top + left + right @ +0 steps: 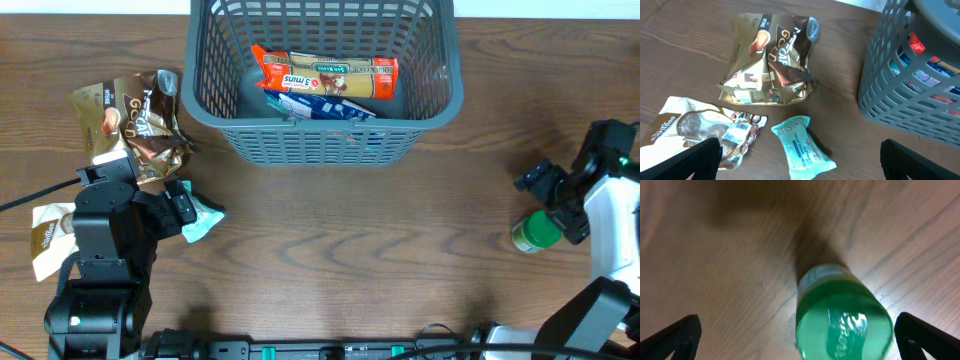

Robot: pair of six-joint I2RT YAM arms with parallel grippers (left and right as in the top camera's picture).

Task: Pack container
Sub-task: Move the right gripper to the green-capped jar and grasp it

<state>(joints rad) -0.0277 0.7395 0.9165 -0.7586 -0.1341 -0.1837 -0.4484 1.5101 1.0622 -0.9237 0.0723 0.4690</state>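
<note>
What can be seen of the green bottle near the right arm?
The green bottle is small and looks plastic, with a glossy green cap bearing raised lettering and a pale label band below. It stands upright on the wooden table, apart from the container. The open right claw hovers over it without touching.

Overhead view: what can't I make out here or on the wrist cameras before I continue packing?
- Container: far rim cut off by the overhead's top edge.
- Blue packet: mostly under the orange packet, overhead.
- Teal packet and white pouch: partly covered by the left arm, overhead.
- Green bottle: blurred and cut off by the bottom edge, right wrist; label unreadable.
</note>
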